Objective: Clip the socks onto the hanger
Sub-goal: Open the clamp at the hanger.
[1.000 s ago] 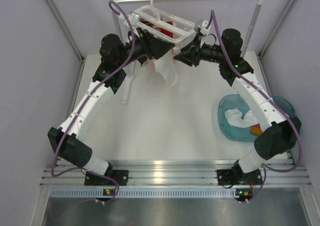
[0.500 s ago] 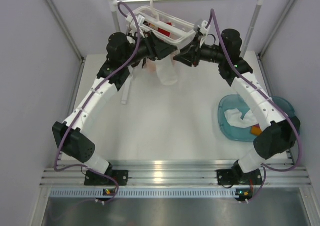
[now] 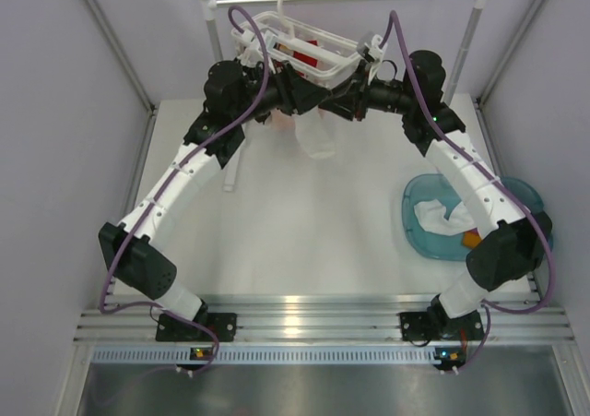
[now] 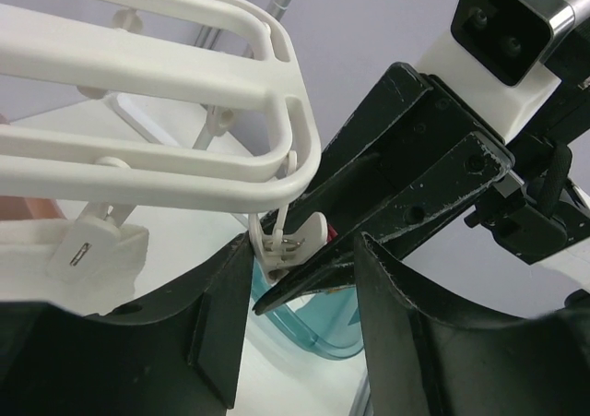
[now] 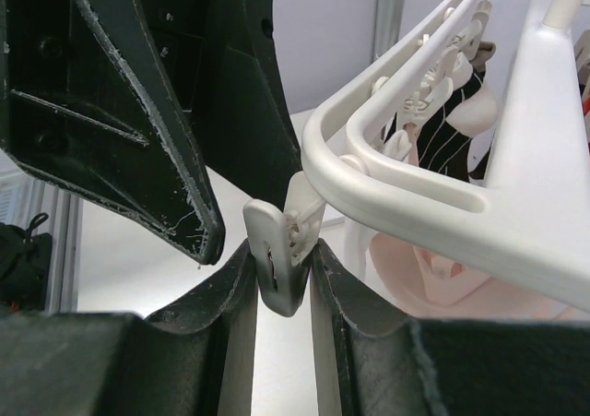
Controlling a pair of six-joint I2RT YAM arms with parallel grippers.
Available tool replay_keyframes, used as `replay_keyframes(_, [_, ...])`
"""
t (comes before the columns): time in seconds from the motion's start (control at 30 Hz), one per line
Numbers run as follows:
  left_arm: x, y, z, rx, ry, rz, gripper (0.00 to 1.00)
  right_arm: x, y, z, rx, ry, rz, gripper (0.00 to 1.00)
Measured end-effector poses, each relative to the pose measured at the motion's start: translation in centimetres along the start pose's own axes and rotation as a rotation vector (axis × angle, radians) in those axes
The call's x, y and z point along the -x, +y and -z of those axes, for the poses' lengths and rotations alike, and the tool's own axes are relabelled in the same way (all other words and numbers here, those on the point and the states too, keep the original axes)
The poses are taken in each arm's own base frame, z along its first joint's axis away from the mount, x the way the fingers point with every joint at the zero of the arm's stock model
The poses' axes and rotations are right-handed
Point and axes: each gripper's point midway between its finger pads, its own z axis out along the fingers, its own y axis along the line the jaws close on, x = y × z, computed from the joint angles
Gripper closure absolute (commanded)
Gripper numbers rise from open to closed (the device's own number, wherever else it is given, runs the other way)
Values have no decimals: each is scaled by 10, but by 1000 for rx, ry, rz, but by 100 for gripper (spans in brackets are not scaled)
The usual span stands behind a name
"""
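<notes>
Sock [image 3: 315, 139], top hidden behind left tool [image 3: 311, 98]

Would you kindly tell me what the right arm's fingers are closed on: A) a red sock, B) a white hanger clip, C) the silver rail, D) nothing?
B: in the right wrist view the right fingers press both sides of the white clip dangling from the hanger.

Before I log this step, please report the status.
Right gripper shut on clip of hanger. Left gripper open, close beside it. White sock hangs below; clipped or not, cannot tell. No obstacle seen.
</notes>
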Motion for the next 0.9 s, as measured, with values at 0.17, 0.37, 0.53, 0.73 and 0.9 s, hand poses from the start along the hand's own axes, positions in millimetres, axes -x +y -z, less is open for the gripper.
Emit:
replay_keyframes(0.17, [4, 3, -2, 16, -15, -3, 51, 0, 1, 0, 4, 0, 0, 100])
replay_keyframes(0.37, [10, 7, -7, 32, -34, -9, 52, -1, 1, 0, 4, 2, 0, 100])
replay_keyframes(0.53, [7, 11, -11, 35, -27, -15, 51, -2, 1, 0, 3, 6, -4, 100])
replay_keyframes(0.73, [4, 9, -13, 27, -20, -25, 55, -3, 1, 0, 3, 9, -8, 100])
replay_keyframes(0.9, [4, 9, -13, 26, -18, -27, 77, -4, 0, 0, 2, 11, -9, 100])
